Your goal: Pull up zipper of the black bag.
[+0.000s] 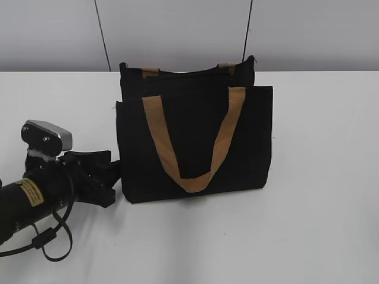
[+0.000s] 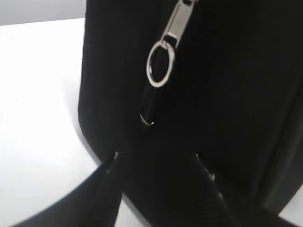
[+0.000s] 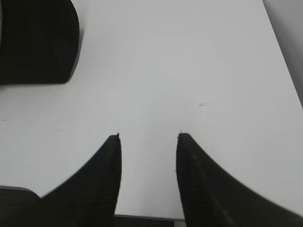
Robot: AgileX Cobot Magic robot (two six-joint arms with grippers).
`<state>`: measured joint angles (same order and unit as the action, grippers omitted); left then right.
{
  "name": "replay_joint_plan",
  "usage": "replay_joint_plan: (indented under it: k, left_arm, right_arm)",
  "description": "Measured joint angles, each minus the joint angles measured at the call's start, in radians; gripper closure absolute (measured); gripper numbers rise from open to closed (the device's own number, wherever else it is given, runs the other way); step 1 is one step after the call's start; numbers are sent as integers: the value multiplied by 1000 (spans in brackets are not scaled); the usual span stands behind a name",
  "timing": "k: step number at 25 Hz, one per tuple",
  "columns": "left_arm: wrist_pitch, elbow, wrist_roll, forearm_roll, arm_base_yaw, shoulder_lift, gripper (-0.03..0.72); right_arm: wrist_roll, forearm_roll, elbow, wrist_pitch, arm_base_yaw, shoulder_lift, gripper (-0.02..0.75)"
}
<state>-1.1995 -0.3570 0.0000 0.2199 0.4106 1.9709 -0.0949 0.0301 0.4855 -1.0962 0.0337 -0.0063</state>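
lab | bare white table | plain grey panelled wall

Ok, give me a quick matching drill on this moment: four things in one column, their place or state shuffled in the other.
1. zipper ring pull
2. left tool
3. right tool
4. bag handle

a. open over bare table
b. tan, lying on the black bag front
c. silver, hanging at the bag's end
d. open, at the bag's end

Pairs: 1-c, 2-d, 3-a, 4-b
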Motion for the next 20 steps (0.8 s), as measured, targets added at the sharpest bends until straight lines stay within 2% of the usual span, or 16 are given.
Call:
replay_joint_plan:
  k: [5, 20]
  left_arm:
    - [-5, -13, 0, -5, 0, 21, 327]
    - [-12, -170, 5, 30, 0, 82, 344]
  right_arm:
    - [0, 0, 0, 0, 0, 0, 428]
    - [0, 0, 0, 0, 0, 0, 428]
